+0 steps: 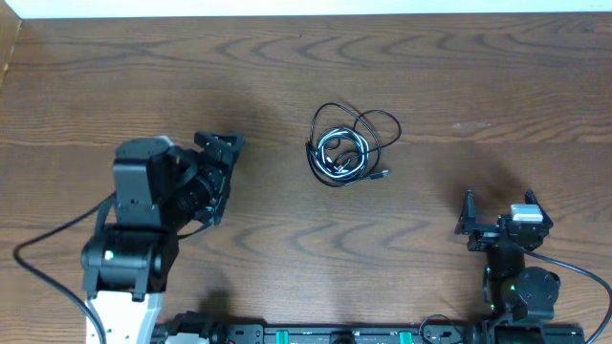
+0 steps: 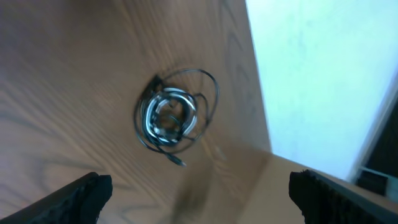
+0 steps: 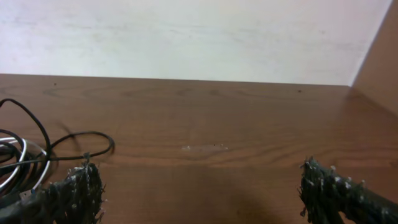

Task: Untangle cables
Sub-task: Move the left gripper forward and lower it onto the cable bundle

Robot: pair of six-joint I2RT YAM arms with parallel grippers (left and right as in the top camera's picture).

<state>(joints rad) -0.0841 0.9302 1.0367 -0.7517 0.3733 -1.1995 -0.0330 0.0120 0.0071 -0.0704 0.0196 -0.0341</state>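
At centre, cables point(image 1: 344, 148) between left gripper point(image 2: 199, 183) and right gripper point(image 1: 499, 208), both wide open, empty.

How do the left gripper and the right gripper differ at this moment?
The left gripper looks down on the cables, centred in its view; the right gripper looks level along the table, with the cables at its view's left edge. Both are open, holding nothing.
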